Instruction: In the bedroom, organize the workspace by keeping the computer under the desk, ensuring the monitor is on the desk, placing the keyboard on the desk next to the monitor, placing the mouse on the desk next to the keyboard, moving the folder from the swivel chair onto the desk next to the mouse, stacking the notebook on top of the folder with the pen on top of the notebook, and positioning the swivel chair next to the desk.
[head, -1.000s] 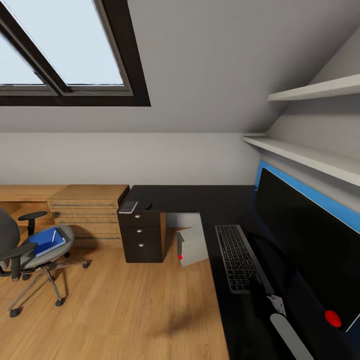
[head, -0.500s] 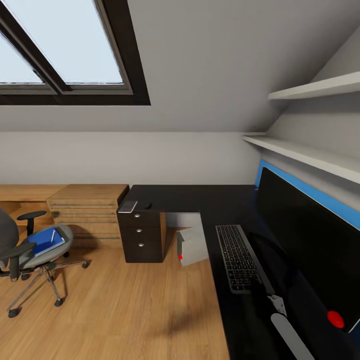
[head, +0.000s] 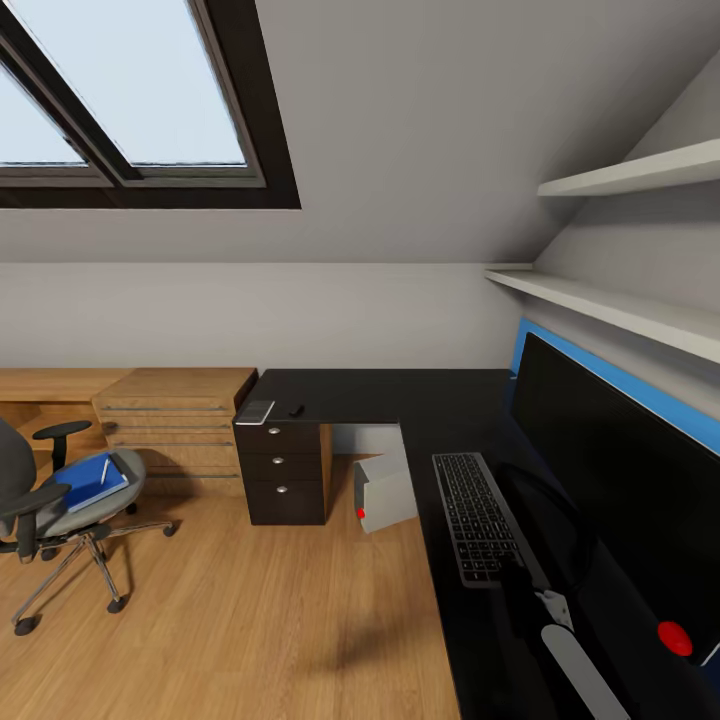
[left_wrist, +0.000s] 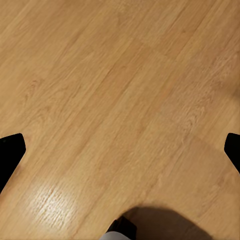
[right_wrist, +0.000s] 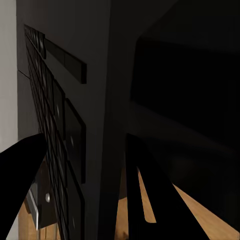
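The folder (head: 92, 482), bright blue, lies flat on the seat of the swivel chair (head: 50, 500), with the thin white pen (head: 105, 471) resting on its cover. The chair stands on the wooden floor (head: 250, 620) at the left edge of the head view, well apart from the surface (head: 420, 400), and just in front of a light wooden drawer chest (head: 175, 420). Set against the earlier pictures, the chair and folder sit in almost the same places in the head view, and so does the monitor's red dot.

On the glossy black surface the monitor (head: 620, 500) stands along the right wall, and the keyboard (head: 475, 515) is held up over the surface just beside it, parallel to the screen. A small grey rectangle, possibly the notebook (head: 256, 412), lies on the far corner above the dark drawer unit (head: 285, 475), with a small dark object (head: 297, 410) next to it that is too small to identify. The computer (head: 385, 492) sits tilted on the floor under the surface's inner corner, its red dot facing out.

The left hand (left_wrist: 120, 155) hangs over bare floor, its two dark fingertips (left_wrist: 10, 152) far apart with nothing between them. The right hand (right_wrist: 85, 170) grips the near end of the keyboard between its fingers; its view is very dark.
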